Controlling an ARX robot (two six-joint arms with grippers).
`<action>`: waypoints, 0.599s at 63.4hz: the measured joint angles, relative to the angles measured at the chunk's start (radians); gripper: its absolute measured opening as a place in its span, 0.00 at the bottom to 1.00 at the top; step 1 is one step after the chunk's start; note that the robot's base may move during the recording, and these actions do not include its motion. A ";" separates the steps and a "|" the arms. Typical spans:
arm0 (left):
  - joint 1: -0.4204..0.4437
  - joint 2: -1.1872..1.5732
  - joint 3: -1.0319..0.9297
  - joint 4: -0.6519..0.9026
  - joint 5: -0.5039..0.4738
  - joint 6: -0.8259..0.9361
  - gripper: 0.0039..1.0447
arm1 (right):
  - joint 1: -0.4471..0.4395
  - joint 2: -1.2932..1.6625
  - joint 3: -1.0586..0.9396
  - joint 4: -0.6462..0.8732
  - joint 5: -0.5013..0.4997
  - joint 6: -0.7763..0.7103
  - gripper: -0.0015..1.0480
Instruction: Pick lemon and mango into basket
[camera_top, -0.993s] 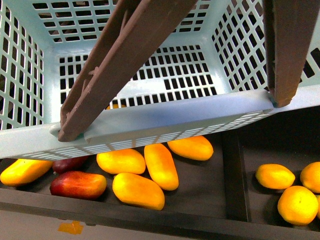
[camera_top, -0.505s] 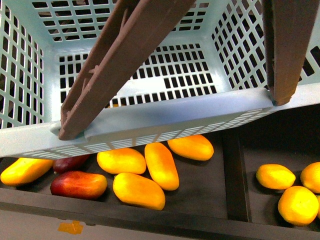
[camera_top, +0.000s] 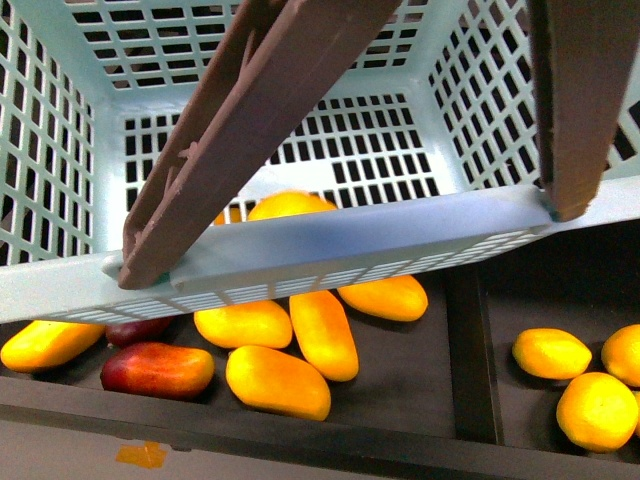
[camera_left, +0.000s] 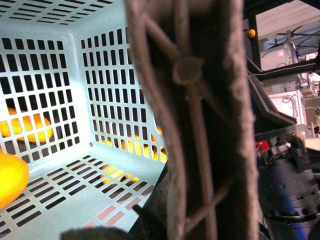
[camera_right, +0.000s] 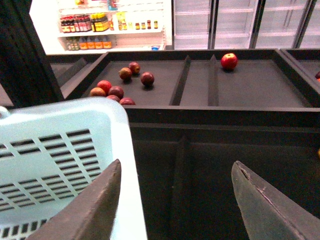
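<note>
Jaws of right gripper (camera_right: 175, 200) spread, empty, beside basket (camera_top: 330, 240) rim. Left gripper hidden by handle (camera_left: 200, 100), grip undeterminable. One yellow fruit (camera_top: 290, 205) inside basket; below basket five mangoes (camera_top: 278, 381), two red mangoes (camera_top: 158, 369), three lemons (camera_top: 597, 410).

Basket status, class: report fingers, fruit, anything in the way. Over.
Right fingers open, empty; left fingers not discernible. One yellow-orange fruit inside basket. Brown handle crosses the front view.

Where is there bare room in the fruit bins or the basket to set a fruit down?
Most of the basket floor is bare; one yellow fruit lies by its near wall. In the left bin, bare floor lies between the mangoes and the divider. Left of that, mangoes crowd together.
</note>
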 joint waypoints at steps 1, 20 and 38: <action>0.000 0.000 0.000 0.000 0.000 -0.002 0.04 | -0.009 -0.016 -0.023 0.010 -0.006 -0.009 0.55; 0.000 0.000 0.000 0.000 -0.007 0.006 0.04 | -0.116 -0.215 -0.278 0.054 -0.111 -0.044 0.03; 0.000 0.000 0.000 0.000 -0.006 0.005 0.04 | -0.177 -0.367 -0.399 0.026 -0.166 -0.049 0.02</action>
